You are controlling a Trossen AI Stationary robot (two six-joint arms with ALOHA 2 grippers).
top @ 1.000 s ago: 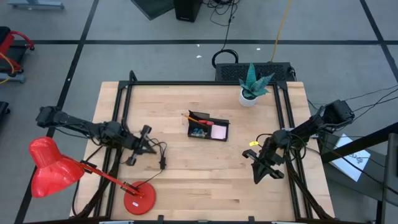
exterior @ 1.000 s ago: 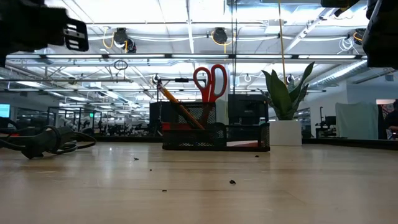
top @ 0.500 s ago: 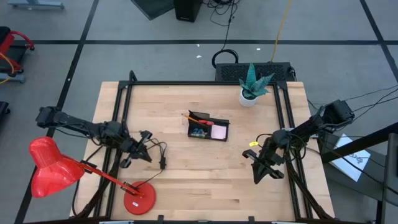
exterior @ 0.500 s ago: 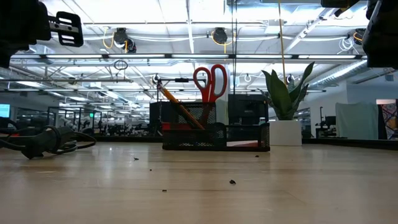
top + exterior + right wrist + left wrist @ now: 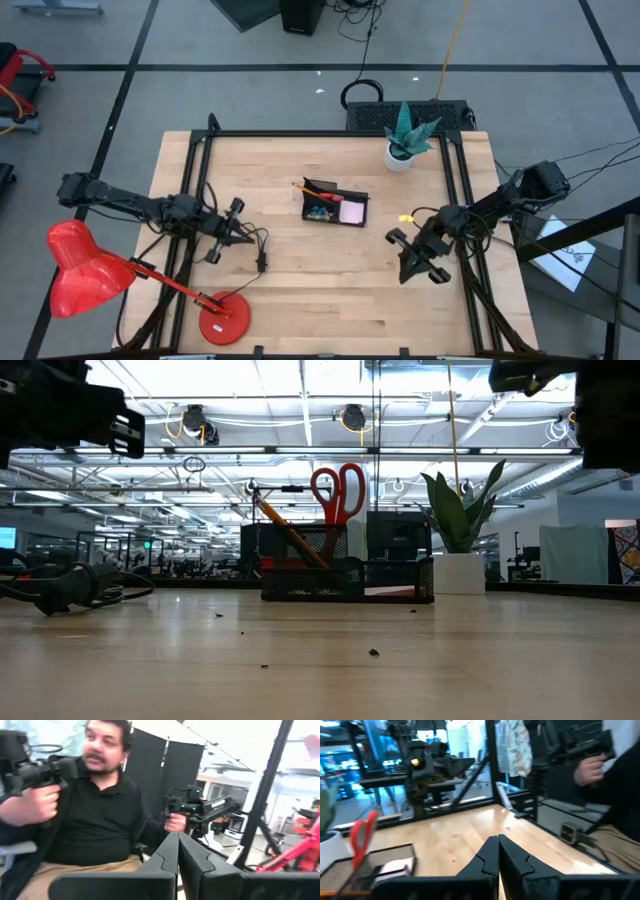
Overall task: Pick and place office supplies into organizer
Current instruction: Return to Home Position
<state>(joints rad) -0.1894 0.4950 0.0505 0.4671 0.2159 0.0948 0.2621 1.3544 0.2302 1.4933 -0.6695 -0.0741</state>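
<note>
Standing handles-up in the taller compartment of the black organizer (image 5: 335, 206), the red-handled scissors (image 5: 338, 490) share the space with a tilted orange pencil (image 5: 290, 532), while a pink sticky-note pad (image 5: 351, 212) lies in the lower flat compartment beside them. The organizer sits near the middle of the wooden worktop (image 5: 300, 300). The left gripper (image 5: 243, 238) hangs above the worktop's left part, well apart from the organizer, its two dark fingers (image 5: 487, 857) pressed together with nothing between them. The right gripper (image 5: 405, 268) hovers over the right part of the worktop, nearer the front edge than the organizer, its jaws likewise closed on nothing. A white plant pot (image 5: 401, 157) stands at the far right corner, and a red desk lamp (image 5: 75, 265) has its base at the front left with its shade hanging out past the worktop's left edge. A black cable (image 5: 260, 258) lies on the wood just beside the left gripper. Beyond the worktop, the right wrist view takes in a seated person (image 5: 100, 820) in a black shirt, each hand closed around a dark handle.
</note>
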